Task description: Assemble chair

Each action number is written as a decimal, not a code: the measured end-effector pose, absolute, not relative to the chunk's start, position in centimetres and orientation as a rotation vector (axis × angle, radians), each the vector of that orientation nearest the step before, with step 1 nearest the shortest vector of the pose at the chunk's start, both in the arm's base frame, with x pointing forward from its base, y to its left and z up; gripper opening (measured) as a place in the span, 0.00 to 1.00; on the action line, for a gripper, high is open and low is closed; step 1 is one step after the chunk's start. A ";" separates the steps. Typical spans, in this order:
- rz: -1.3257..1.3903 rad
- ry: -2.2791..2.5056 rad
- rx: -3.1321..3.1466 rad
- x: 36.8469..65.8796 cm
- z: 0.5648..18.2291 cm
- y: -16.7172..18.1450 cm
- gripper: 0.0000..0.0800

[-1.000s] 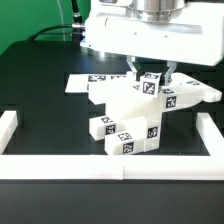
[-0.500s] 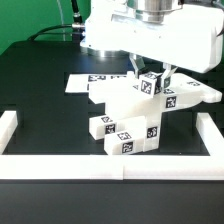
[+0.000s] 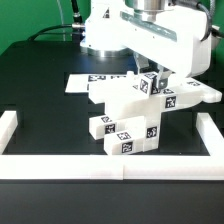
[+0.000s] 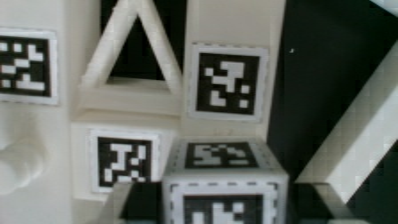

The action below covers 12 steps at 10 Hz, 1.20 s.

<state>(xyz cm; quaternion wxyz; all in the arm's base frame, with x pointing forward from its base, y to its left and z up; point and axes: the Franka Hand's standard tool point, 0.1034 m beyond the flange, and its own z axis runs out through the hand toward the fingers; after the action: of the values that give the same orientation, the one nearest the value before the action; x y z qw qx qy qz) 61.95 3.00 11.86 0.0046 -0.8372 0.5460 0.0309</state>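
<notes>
The wrist has turned since half a second ago. The white housing above the gripper [image 3: 150,73] sat square to us then and now sits skewed, its far end swung toward the exterior view's right. The chair [image 3: 125,115] directly below the gripper has not shifted on the black table [image 3: 40,110].

The two dark fingers [image 3: 134,68] hang down on either side of the short leg [image 3: 150,86], the tagged block standing up from the top of the chair. The pads are pressing on the leg, not only flanking it. In the wrist view we see both fingers at the bottom edge, tagged white faces close under the camera and the cross-braced frame [image 4: 143,55] a little beyond them.

A turn of the wrist with the chair staying put suggests to us that the leg is being twisted into its seat, so this is a fastening step and not a carry. The leg's tag has rotated with the gripper, so the hold seems firm. The marker board [image 3: 85,82] lies flat beyond the gripper, toward the exterior view's left, untouched.
</notes>
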 end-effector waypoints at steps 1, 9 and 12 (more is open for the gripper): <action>0.102 1.816 -2.546 62.0 11.9 3.1 0.36; 0.119 2.309 -2.111 62.0 11.9 3.3 0.36; 0.120 2.343 -2.076 62.0 11.8 3.3 0.36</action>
<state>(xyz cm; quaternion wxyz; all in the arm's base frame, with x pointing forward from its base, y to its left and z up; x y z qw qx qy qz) 61.97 3.34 11.85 0.0045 -0.6626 0.7480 0.0382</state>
